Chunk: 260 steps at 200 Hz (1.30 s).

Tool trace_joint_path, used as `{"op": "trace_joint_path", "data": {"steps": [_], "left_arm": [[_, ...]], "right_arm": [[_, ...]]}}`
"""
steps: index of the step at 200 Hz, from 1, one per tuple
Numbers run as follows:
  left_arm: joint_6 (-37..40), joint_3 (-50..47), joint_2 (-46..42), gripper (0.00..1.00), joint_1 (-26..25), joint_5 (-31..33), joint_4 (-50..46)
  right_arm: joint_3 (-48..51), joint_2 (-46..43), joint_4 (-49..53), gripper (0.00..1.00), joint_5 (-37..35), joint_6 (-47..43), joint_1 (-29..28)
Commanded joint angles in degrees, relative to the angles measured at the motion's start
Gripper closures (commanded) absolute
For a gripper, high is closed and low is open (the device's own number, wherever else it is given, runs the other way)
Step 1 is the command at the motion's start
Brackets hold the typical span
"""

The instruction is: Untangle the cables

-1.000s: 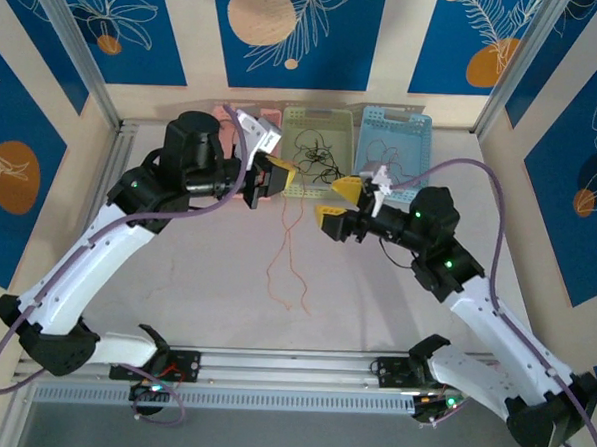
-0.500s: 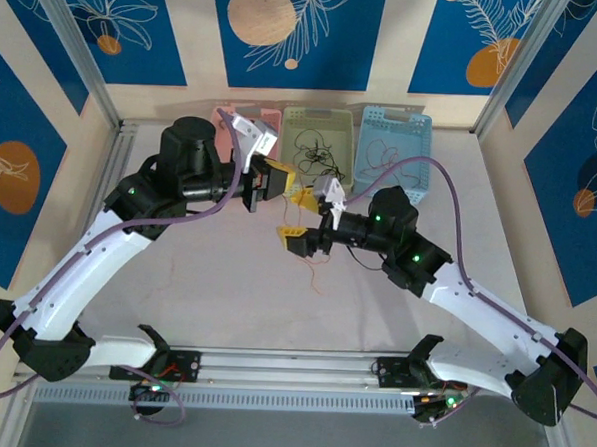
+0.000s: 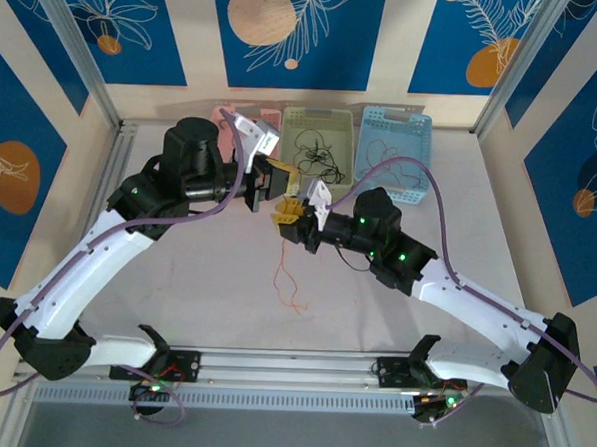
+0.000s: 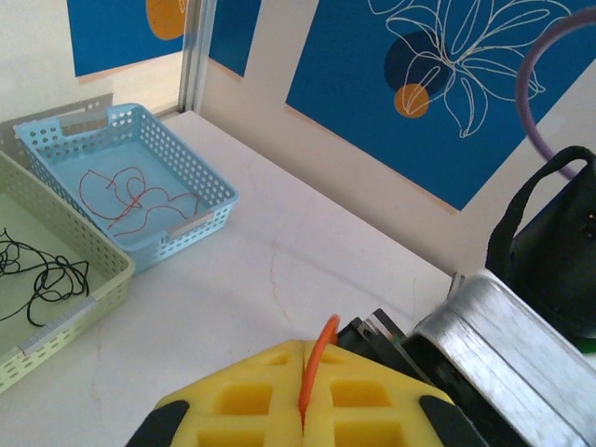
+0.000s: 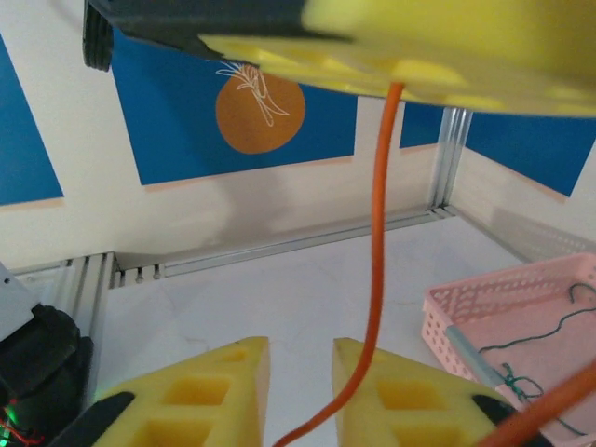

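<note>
Left wrist view showed the left end effector [image 4: 303, 372] pinching an orange cable [image 4: 319, 349], while the right end effector [image 5: 301, 382] stood slightly parted near it.

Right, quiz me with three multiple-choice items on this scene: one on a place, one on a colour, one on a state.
1. Where do the thin red wires lie?
A) pale green basket
B) light blue perforated plastic basket
C) bare table top

2. What colour is the thin cable in the left arm's jaws?
A) black
B) orange
C) green

3. How do those jaws stand?
A) wide open, empty
B) shut on a basket rim
C) shut on the cable

Answers: B, red loops lie on the blue basket's floor; B, an orange strand rises between the yellow pads; C, the pads meet, pinching it.
</note>
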<state>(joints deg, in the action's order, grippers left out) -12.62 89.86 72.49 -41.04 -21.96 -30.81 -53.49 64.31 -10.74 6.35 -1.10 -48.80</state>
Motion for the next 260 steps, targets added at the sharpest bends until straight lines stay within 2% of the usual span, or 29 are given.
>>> {"op": "trace_joint_path", "data": {"steps": [1, 9, 30, 47, 59, 91, 100, 134, 164, 183, 201, 211, 229, 260], "left_arm": [[-0.7, -1.1, -0.5, 1.00, -0.6, 0.8, 1.3], [-0.6, -1.3, -0.6, 1.00, -0.7, 1.4, 1.2], [-0.4, -2.2, -1.4, 0.99, -0.7, 3.1, 1.0], [-0.3, -3.1, -2.3, 0.67, -0.7, 6.1, 0.4], [0.0, -4.0, -3.1, 0.51, -0.7, 8.7, -0.6], [-0.1, -9.7, -8.2, 0.13, -0.7, 19.1, -3.8], [-0.2, -12.6, -10.7, 0.07, -0.7, 23.0, -4.8], [-0.4, -24.0, -23.4, 0.03, -0.5, 37.6, -9.8], [-1.3, -30.9, -32.8, 0.03, -0.6, 43.8, -16.6], [-2.0, -33.2, -36.0, 0.03, -0.6, 46.2, -21.1], [-2.5, -35.1, -37.1, 0.03, -0.7, 47.7, -24.4], [-3.7, -36.3, -37.9, 0.03, -0.8, 48.7, -24.3], [-1.2, -38.3, -40.1, 0.04, -0.7, 45.1, -21.7], [0.9, -40.4, -41.5, 0.04, -0.6, 46.2, -20.5]], "right_arm": [[-1.1, -0.7, -0.8, 0.93, -2.3, -0.3, -0.6], [-1.0, -1.1, -0.7, 1.00, -2.4, -0.4, -0.6], [-0.4, -1.6, -0.1, 1.00, -3.8, -0.1, -0.2], [0.2, -1.7, 0.6, 1.00, -4.3, 1.9, 1.2], [1.4, -2.2, -0.2, 1.00, -4.0, 3.8, 2.4], [3.2, -3.1, 0.8, 1.00, -6.2, 7.1, 5.3], [3.1, -3.1, 2.1, 1.00, -6.9, 8.2, 6.7], [2.4, -2.5, 4.8, 1.00, -7.2, 13.9, 14.2], [-3.2, 0.7, 7.8, 1.00, -10.7, 16.2, 20.2], [-11.9, 4.7, 9.8, 1.00, -13.8, 13.1, 22.4], [-23.0, 10.3, 13.0, 1.00, -16.5, 14.2, 25.5], [-30.6, 14.5, 16.4, 1.00, -18.8, 14.5, 26.8], [-44.6, 22.9, 22.8, 1.00, -23.4, 14.6, 28.5], [-61.9, 35.6, 24.3, 1.00, -28.8, 14.0, 32.6]]}}
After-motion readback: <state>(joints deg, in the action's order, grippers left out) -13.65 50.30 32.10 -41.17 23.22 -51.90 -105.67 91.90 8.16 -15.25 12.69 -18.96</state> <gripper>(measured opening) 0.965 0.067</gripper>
